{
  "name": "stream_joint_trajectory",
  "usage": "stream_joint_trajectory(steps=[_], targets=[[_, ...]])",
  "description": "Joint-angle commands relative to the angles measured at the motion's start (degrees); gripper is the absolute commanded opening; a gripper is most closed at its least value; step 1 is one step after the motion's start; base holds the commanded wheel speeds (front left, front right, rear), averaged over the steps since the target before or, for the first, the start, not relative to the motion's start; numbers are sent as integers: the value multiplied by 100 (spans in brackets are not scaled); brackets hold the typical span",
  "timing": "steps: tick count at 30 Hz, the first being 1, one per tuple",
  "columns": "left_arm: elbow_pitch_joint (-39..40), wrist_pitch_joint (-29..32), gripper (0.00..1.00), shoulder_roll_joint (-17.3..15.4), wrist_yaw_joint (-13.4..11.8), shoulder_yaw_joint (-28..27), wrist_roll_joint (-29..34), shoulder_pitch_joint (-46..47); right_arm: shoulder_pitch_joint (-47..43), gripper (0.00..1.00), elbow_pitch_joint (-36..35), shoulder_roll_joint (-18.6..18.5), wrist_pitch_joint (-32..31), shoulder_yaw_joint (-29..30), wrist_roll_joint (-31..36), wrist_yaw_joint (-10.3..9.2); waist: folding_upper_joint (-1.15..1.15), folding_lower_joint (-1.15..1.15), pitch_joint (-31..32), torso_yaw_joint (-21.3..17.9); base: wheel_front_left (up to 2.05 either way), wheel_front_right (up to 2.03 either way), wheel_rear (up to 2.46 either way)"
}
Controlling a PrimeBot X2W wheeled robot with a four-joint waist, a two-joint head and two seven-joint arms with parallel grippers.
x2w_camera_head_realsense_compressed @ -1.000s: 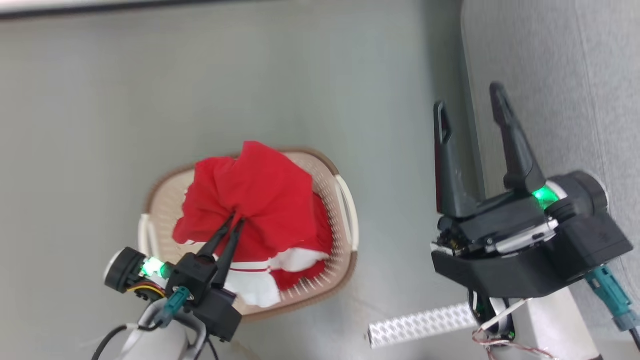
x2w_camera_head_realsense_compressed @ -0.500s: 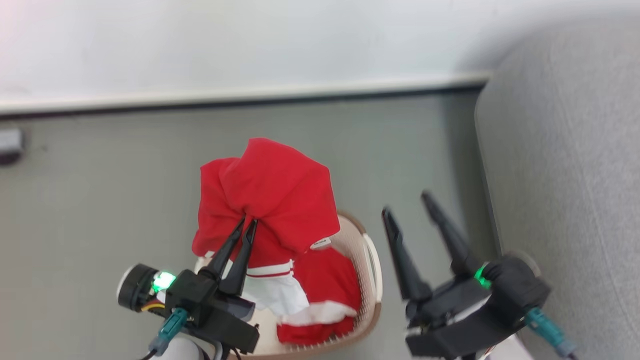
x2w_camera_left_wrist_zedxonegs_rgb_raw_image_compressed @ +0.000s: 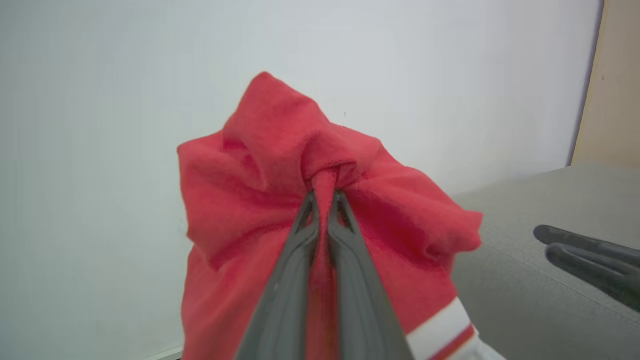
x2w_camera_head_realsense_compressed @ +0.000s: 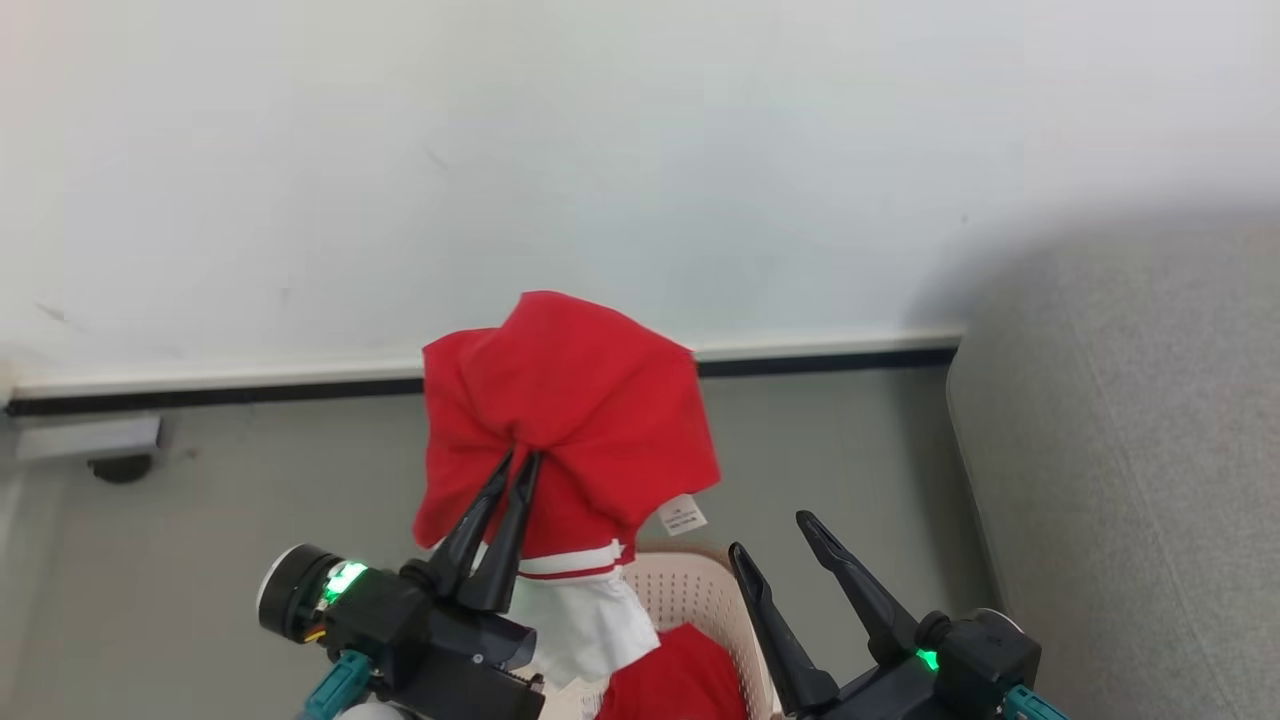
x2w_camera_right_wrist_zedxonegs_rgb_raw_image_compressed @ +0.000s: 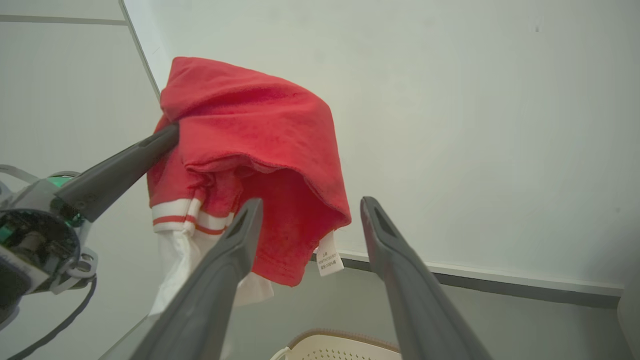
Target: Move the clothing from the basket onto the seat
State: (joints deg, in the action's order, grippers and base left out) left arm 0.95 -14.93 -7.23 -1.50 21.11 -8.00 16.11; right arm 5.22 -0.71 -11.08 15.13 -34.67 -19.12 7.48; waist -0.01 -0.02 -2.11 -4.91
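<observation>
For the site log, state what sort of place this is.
Probably an indoor room set up like a living or laundry corner: a plain white wall with skirting, a grey floor, a grey upholstered seat and a laundry basket on the floor.

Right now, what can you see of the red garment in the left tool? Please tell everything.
The red garment is soft matte fabric, bunched into drooping folds. A white band edged with thin red stripes crosses its lower part, and a small white label dangles from a hem. The left tool, shut on a fold, holds it hanging above the basket; nothing else touches it.
</observation>
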Motion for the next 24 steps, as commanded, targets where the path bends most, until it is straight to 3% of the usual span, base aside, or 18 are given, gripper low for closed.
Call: stream_joint_trajectory(steps=[1,10,24], targets=[[73,-30,0,14,91,16,70,19,-37,100,-5,-41,11,-9,65,2,1,2,303,45,0,0,0],[162,-30,0,96,446,313,293,235,75,100,-67,-91,10,322,235,2,1,2,322,-47,0,0,0],[245,-30,0,168,828,1048,159,382,239,100,24,-158,10,135,445,2,1,2,321,-87,0,0,0]])
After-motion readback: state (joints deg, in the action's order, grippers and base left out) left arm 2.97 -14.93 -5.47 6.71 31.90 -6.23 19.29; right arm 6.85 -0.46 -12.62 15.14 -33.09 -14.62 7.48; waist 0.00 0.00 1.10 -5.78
